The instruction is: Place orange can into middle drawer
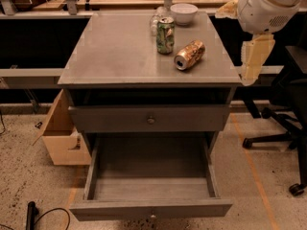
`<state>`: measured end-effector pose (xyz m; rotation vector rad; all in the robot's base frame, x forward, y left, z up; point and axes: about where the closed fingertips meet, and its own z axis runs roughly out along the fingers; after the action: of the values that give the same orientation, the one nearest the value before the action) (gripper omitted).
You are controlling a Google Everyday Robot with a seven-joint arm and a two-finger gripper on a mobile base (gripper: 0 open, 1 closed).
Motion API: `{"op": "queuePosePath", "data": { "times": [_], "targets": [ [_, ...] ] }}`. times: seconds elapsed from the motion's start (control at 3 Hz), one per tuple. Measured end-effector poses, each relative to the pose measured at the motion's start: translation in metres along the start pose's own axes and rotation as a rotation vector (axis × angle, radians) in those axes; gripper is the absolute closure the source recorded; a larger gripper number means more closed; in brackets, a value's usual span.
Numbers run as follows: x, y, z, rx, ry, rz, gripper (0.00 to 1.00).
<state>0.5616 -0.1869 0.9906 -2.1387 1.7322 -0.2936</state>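
The orange can [189, 54] lies on its side on the grey cabinet top [120, 51], near the right edge, with its silver top facing the front. The middle drawer [151, 209] is pulled out wide at the bottom of the cabinet and nothing lies in it. The like drawer above it [120, 120] is shut. My gripper [251, 61] hangs from the white arm [268, 4] at the upper right, just beyond the cabinet's right edge. It is right of the orange can and apart from it.
A green-and-white can [165, 35] stands upright just behind and left of the orange can. A white bowl [183, 12] sits at the back. A cardboard box [60, 138] stands on the floor at the left. An office chair [288, 109] stands at the right. A cable [33, 214] lies at the front left.
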Motion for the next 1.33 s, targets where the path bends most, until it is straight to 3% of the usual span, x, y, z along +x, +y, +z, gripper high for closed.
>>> {"op": "queuePosePath", "data": {
  "times": [0.33, 0.67, 1.33],
  "targets": [
    [0.0, 0.0, 0.0, 0.0, 0.0, 0.0, 0.0],
    [0.006, -0.009, 0.008, -0.018, 0.014, -0.055, 0.0],
    [0.032, -0.055, 0.046, -0.087, 0.101, -0.233, 0.0]
  ]
}}
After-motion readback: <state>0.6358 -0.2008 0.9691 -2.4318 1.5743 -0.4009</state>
